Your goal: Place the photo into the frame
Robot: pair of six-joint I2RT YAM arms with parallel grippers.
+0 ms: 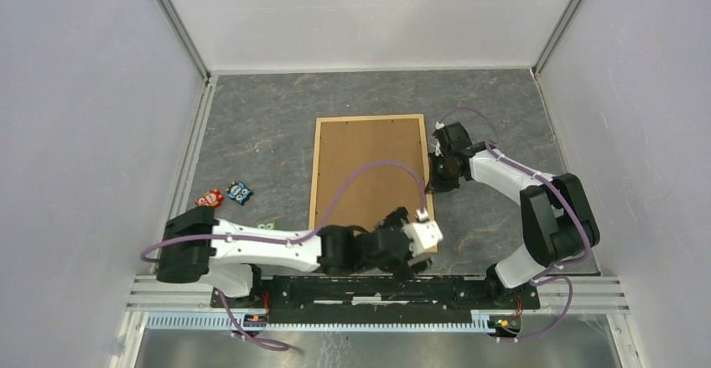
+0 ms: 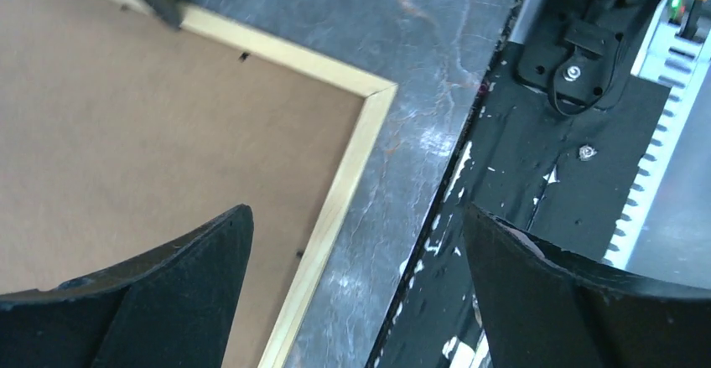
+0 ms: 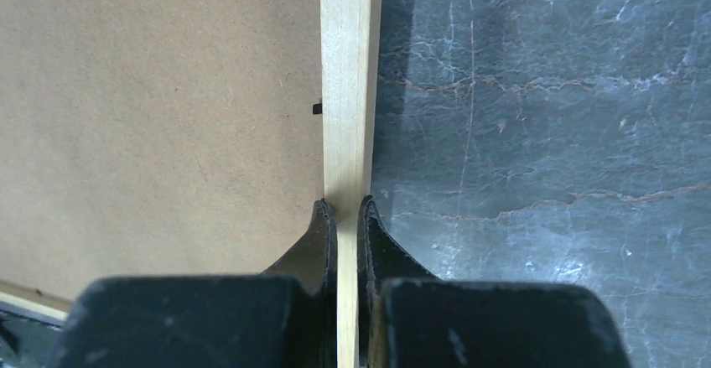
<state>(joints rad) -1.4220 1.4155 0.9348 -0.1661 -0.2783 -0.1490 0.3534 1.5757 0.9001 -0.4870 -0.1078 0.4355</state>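
The frame (image 1: pixel 315 175) of thin light wooden strips lies flat on the grey table, with a plain brown backing board (image 1: pixel 369 167) filling it. The photo is out of view. My right gripper (image 1: pixel 433 185) is at the frame's right side; in the right wrist view the gripper (image 3: pixel 345 204) is shut on the wooden strip (image 3: pixel 345 91), beside the board (image 3: pixel 151 116). My left gripper (image 1: pixel 411 255) hovers over the frame's near right corner (image 2: pixel 369 95). In the left wrist view it (image 2: pixel 356 217) stands wide open with nothing between its fingers.
Three small colourful toy figures (image 1: pixel 210 198) (image 1: pixel 240 192) lie on the table left of the frame. The black mounting rail (image 1: pixel 377 288) runs along the near edge, close to the frame's corner (image 2: pixel 545 150). White walls enclose the table on three sides.
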